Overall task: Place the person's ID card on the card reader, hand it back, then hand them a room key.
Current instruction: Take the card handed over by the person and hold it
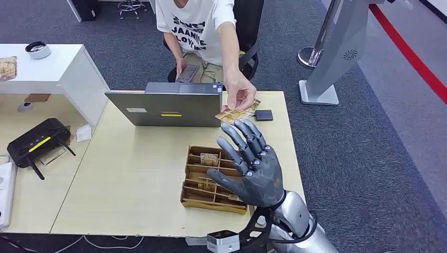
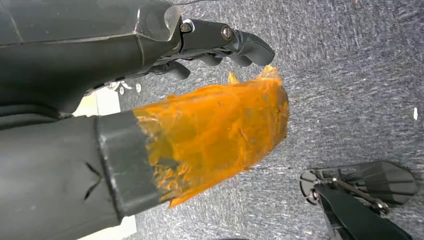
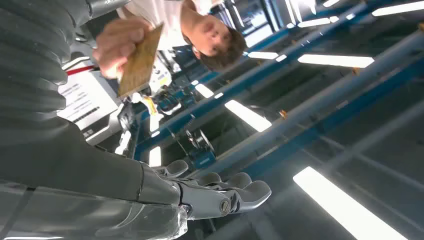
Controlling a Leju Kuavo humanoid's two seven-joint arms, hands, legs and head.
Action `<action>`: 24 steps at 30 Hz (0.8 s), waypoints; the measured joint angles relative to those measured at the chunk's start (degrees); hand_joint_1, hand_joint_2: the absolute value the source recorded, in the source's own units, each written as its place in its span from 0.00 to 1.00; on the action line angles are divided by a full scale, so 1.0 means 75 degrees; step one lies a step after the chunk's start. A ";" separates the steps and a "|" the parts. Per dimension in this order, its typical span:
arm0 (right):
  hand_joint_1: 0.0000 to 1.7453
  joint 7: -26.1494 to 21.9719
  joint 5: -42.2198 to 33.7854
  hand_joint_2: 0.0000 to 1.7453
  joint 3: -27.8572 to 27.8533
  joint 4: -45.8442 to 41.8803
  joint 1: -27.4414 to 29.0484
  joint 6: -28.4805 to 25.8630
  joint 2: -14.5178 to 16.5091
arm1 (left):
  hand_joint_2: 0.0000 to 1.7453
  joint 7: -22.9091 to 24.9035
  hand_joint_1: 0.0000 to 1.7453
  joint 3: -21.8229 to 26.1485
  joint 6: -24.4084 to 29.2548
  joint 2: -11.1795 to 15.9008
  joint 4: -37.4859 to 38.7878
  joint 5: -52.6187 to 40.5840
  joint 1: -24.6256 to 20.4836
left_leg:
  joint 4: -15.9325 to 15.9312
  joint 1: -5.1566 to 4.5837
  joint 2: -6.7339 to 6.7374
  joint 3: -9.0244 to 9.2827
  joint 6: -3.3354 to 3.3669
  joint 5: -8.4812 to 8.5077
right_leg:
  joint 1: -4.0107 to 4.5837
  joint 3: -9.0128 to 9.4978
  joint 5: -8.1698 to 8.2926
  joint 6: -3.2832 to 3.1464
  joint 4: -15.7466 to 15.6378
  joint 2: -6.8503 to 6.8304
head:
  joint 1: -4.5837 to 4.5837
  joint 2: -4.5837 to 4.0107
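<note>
- Right hand raised over the wooden card tray, fingers spread wide, grasping nothing.
- Person's hand pinches the ID card just beyond those fingertips, not touching.
- Black card reader lies just right of the card, beside the laptop.
- Left hand hangs over carpet, fingers held open, nothing in them.
</note>
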 joint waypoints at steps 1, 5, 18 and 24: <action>0.00 0.0072 0.0051 1.00 0.0034 0.0085 -0.0085 -0.0003 -0.0010 | 0.00 0.0008 0.00 0.0000 -0.0005 0.0000 0.0000 -0.0008 -0.0005 | 0.0000 0.0000 0.0001 0.0000 0.0000 0.0000 | 0.0000 0.0000 0.0001 0.0000 0.0000 0.0002 | 0.0000 0.0000; 0.00 0.0529 0.0321 1.00 0.0261 0.0678 -0.0670 0.0006 -0.0085 | 0.00 0.0038 0.00 -0.0005 -0.0035 0.0006 0.0001 -0.0046 -0.0050 | 0.0000 -0.0001 0.0005 0.0003 -0.0002 0.0002 | 0.0000 -0.0001 0.0005 -0.0002 0.0000 0.0008 | -0.0001 0.0000; 0.00 0.1333 0.1108 1.00 0.0447 0.2038 -0.1705 0.0278 -0.0253 | 0.00 0.0053 0.00 -0.0071 -0.0127 0.0010 0.0000 -0.0125 -0.0104 | 0.0000 -0.0001 0.0003 0.0001 -0.0003 0.0001 | 0.0000 -0.0004 0.0004 -0.0001 0.0000 0.0007 | -0.0002 0.0000; 1.00 0.1414 0.1165 1.00 0.0418 0.2469 -0.1935 0.0359 -0.0300 | 0.00 0.0055 0.00 -0.0076 -0.0136 0.0012 0.0000 -0.0130 -0.0113 | 0.0001 -0.0002 0.0003 0.0001 -0.0003 0.0002 | 0.0000 -0.0004 0.0004 -0.0001 0.0000 0.0007 | -0.0002 0.0000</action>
